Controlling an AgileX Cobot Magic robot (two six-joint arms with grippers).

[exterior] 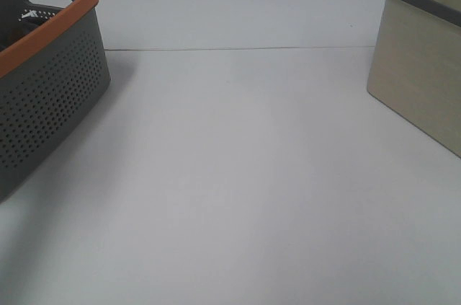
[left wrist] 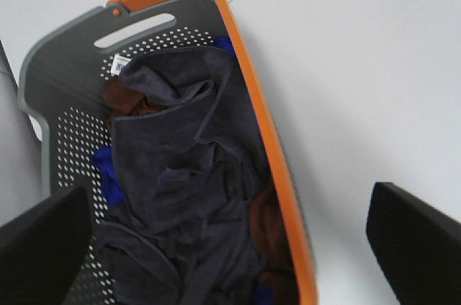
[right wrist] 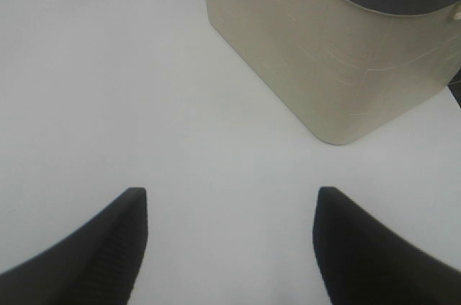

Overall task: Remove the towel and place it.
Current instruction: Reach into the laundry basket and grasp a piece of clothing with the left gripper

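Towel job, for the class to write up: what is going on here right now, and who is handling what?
Nothing is being held yet. The dark towel lies crumpled in the grey, orange-rimmed basket, on top of brown and blue cloths. The left gripper is open above it, with nothing between its fingers. The right gripper is open too, over the white table beside the beige bin. The towel has not been taken out.
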